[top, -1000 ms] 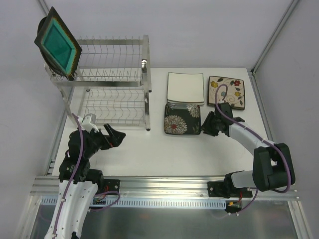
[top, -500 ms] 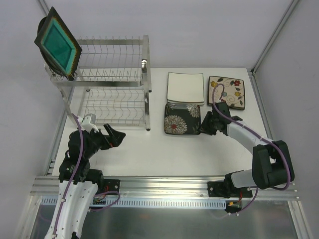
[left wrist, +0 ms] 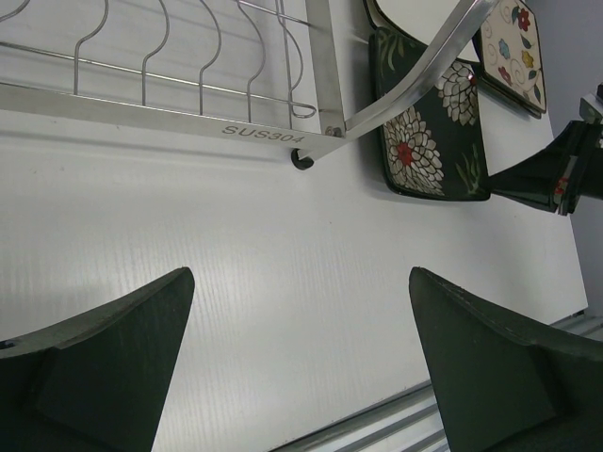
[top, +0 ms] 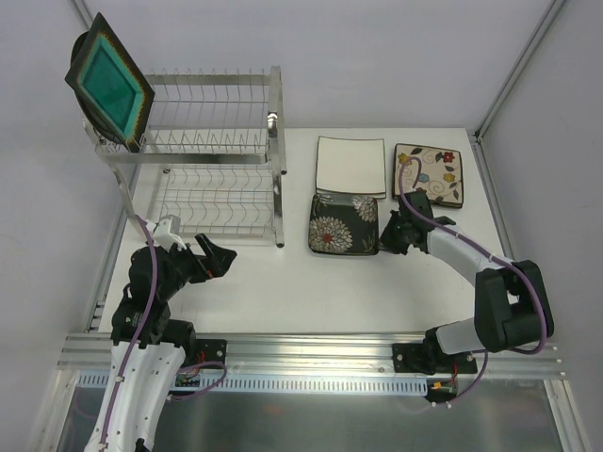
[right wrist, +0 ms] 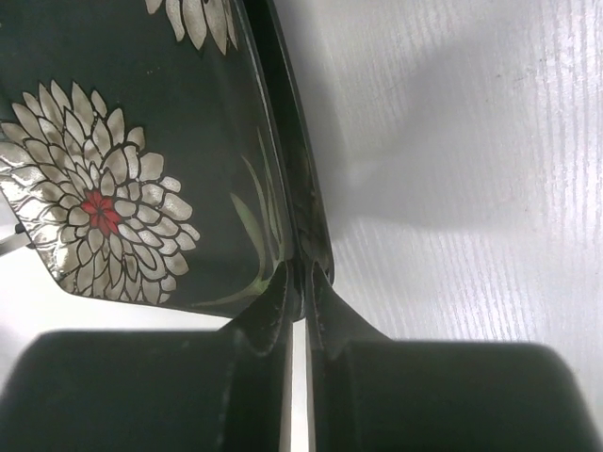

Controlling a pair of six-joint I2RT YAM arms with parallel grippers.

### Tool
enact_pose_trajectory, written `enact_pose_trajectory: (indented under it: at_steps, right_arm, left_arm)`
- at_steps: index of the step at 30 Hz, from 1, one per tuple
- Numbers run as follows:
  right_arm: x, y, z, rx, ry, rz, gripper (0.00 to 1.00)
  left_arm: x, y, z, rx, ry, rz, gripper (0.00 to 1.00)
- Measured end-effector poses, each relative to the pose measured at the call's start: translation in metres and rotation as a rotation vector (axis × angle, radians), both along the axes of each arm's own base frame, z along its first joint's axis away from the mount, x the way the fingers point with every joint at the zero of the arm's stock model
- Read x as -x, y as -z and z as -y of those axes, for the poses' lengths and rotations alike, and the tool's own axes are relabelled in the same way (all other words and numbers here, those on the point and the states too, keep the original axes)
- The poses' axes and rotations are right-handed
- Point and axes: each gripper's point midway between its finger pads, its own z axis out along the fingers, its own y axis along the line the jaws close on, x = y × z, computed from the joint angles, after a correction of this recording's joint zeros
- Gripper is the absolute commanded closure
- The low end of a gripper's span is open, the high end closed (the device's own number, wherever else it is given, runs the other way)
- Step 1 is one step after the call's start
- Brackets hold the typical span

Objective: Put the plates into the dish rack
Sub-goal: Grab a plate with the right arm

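Note:
The black plate with white chrysanthemums lies mid-table, and my right gripper is shut on its right rim. Behind it lies the plain white square plate. The cream flowered plate is at the right. A teal-centred dark plate stands upright at the left end of the dish rack's top tier. My left gripper hangs open over bare table in front of the rack.
The table's white surface runs to a metal rail at the near edge. White walls close in on the back and sides. The rack's front foot stands close ahead of my left gripper.
My right gripper slid left onto the black plate's right rim and closed on it. The plate nudged slightly left. The left arm stayed still.

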Motion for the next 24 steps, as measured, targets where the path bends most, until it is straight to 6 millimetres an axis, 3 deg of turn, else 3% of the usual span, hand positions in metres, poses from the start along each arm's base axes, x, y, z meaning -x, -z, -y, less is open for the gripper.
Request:
enact_pose_trajectory:
  at_steps: [4,14,20,24]
  right_arm:
    - [0.0,-0.008,0.0,0.007,-0.003,-0.001,1.0]
    - [0.006,-0.057,0.016,0.08,-0.006,0.06,0.99]
    - [0.016,-0.062,0.024,0.093,0.004,0.062,0.99]
    - [0.024,-0.05,0.028,0.092,0.009,0.037,0.93]
  left_arm:
    - [0.0,0.0,0.0,0.0,0.0,0.0,0.01]
    - [0.0,0.0,0.0,0.0,0.0,0.0,0.01]
    - [0.0,0.0,0.0,0.0,0.0,0.0,0.01]
    - [0.0,0.0,0.0,0.0,0.0,-0.002,0.01]
